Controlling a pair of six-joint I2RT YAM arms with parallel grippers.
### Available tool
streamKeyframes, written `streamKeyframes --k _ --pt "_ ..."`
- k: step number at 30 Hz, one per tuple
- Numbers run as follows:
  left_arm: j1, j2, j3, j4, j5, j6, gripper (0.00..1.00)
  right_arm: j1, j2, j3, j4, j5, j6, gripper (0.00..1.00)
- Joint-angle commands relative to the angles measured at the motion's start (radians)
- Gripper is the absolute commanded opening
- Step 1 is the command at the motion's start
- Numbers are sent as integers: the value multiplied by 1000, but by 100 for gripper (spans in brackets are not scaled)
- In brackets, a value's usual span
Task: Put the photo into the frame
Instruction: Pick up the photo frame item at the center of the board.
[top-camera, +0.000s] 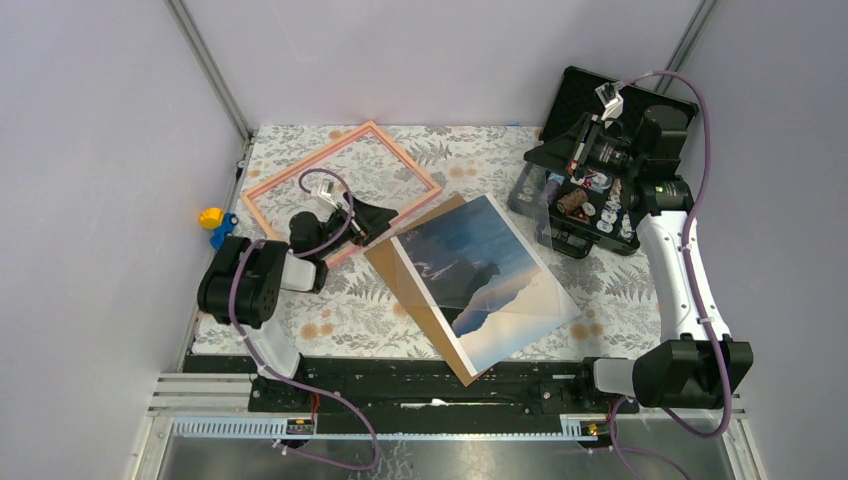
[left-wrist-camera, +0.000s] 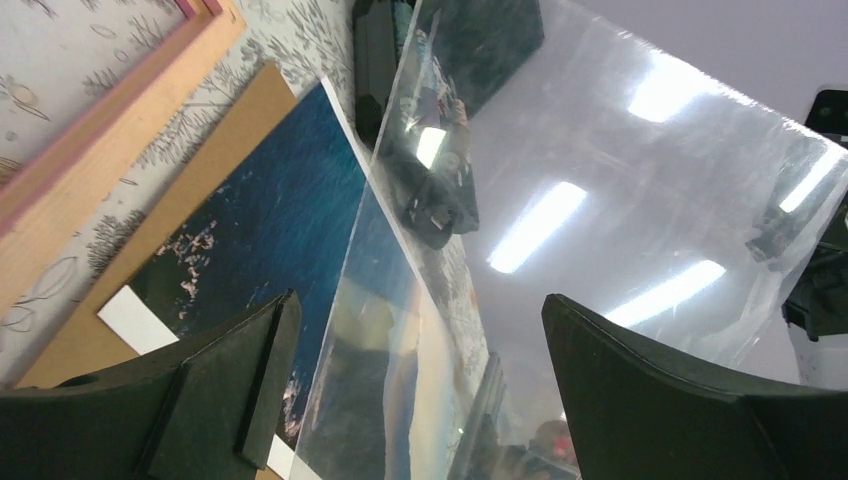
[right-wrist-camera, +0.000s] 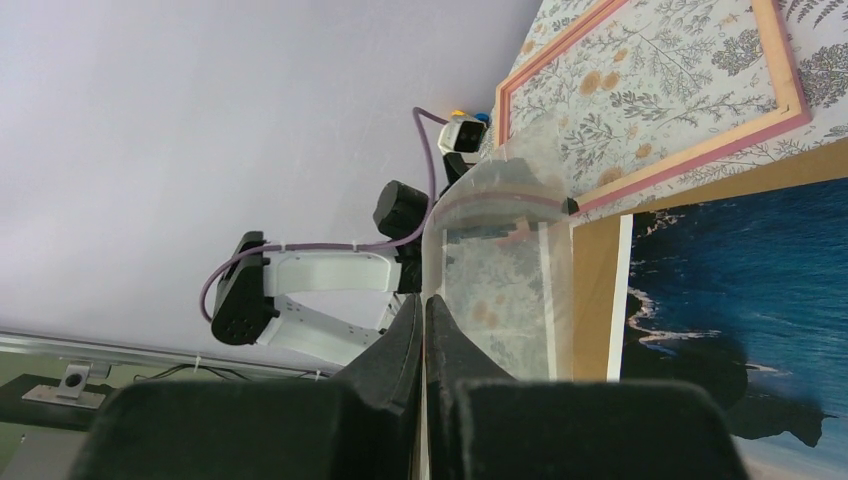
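Table (top-camera: 330, 310), floral cover.
Frame (top-camera: 309, 156) ×1: lies flat at far left, with its long axis running near-left to far-right. The cloth shows through it.
Photo (top-camera: 480, 270) ×1: face up at centre, outside the frame and just beside it. Its long axis runs far-left to near-right, across the frame's.
Backing board (top-camera: 385, 258) ×1: under the photo, with a brown strip showing along the photo's left edge.
Clear pane (left-wrist-camera: 620, 200) ×1: tilted over the photo, its edge clenched in the right gripper (right-wrist-camera: 424, 340).
Left gripper (left-wrist-camera: 420, 300): jaws spread wide, grasping nothing, over the frame's near side.
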Motion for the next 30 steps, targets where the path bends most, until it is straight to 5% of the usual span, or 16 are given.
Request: streamKeyframes --k 1,7,30 --pt "-19 112 21 325 6 -102 99 4 -12 4 41 -33 6 0" --pt "-49 177 32 438 54 -129 99 5 -14 -3 41 -30 6 0" --pt "44 -49 -101 438 209 -347 73 -146 102 -58 -45 48 8 0"
